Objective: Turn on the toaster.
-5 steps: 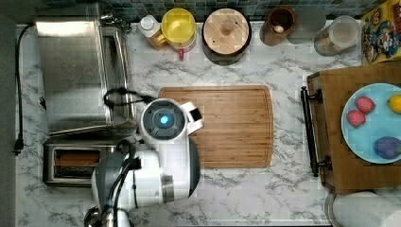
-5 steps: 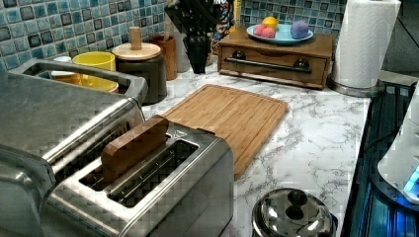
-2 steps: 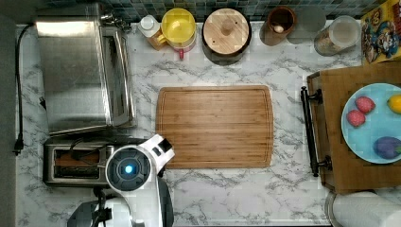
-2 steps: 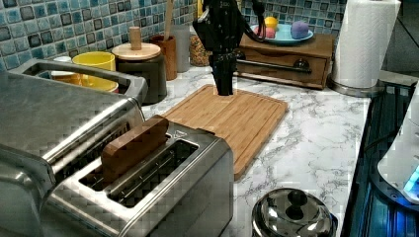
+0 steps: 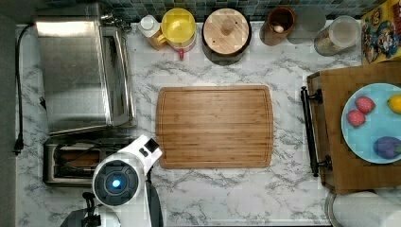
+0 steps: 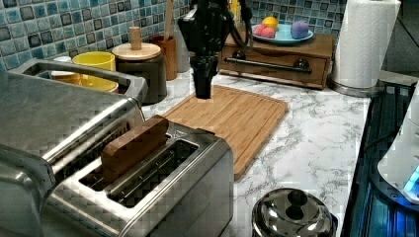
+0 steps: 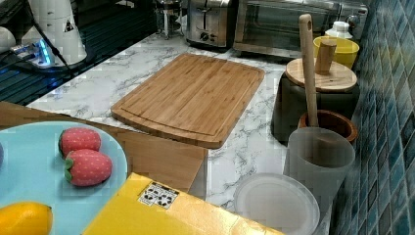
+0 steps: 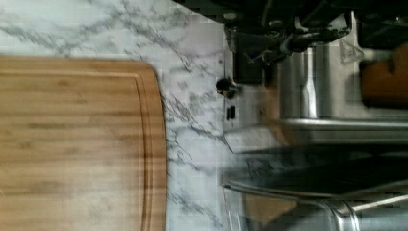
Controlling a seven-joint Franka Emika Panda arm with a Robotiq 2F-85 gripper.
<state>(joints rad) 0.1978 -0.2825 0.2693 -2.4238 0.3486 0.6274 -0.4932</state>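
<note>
Marble counter (image 5: 227, 198), top view: toaster (image 5: 71, 161) at the top view's lower left below toaster oven (image 5: 80, 71), arm partly over its end, cutting board (image 5: 215, 126) alongside. Left view: gripper (image 6: 203, 91) hangs above board's near corner, beyond the toaster holding a brown slice (image 6: 133, 145); finger state unclear. Right view: toaster (image 7: 210, 22) at far end. Wrist view: toaster's end (image 8: 308, 82) close.

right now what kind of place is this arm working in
Most likely a home-style kitchen counter. A marble-look countertop backed by blue mosaic tile carries a pop-up toaster beside a steel toaster oven, with a bamboo cutting board in the middle and a paper towel roll nearby.
</note>
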